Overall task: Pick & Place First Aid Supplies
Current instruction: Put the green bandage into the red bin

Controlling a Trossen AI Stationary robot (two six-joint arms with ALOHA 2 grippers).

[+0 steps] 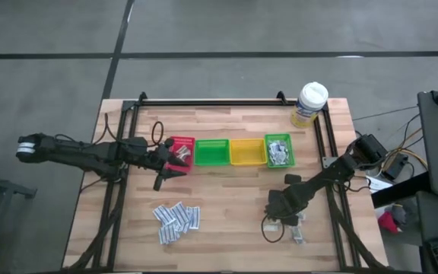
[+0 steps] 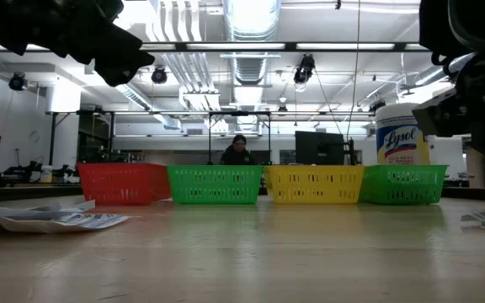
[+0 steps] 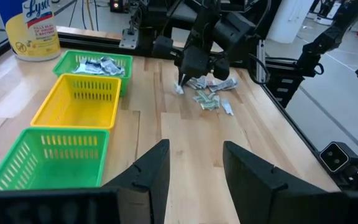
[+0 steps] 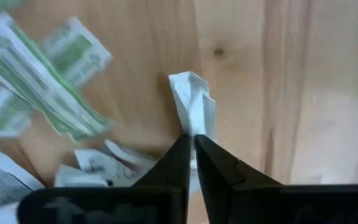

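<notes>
Small flat sachets lie in two piles on the wooden table: white-blue ones (image 1: pixel 177 218) near the front left, pale green and white ones (image 1: pixel 296 228) at the front right, also seen from the left wrist (image 3: pixel 211 94). More sachets fill the right green bin (image 1: pixel 278 151). My right gripper (image 1: pixel 278 207) stands over the right pile, shut on one white sachet (image 4: pixel 192 102). My left gripper (image 3: pixel 194 165) is open and hovers in front of the red bin (image 1: pixel 181 149), touching nothing. My right gripper pinches the white sachet by its one end (image 4: pixel 193 132) between the two fingers, coming from above and pointing down. The sachet's other end (image 3: pixel 180 88) hangs below the fingertips, beside the pile; whether it is clear of the table, I cannot tell.
Four bins stand in a row at mid table: red, green (image 1: pixel 211 152), yellow (image 1: pixel 247 151) and green. A yellow wipes tub with a white lid (image 1: pixel 310 103) stands at the far right corner. Bare wood lies between the two piles. A person sits in the room behind (image 2: pixel 239 150).
</notes>
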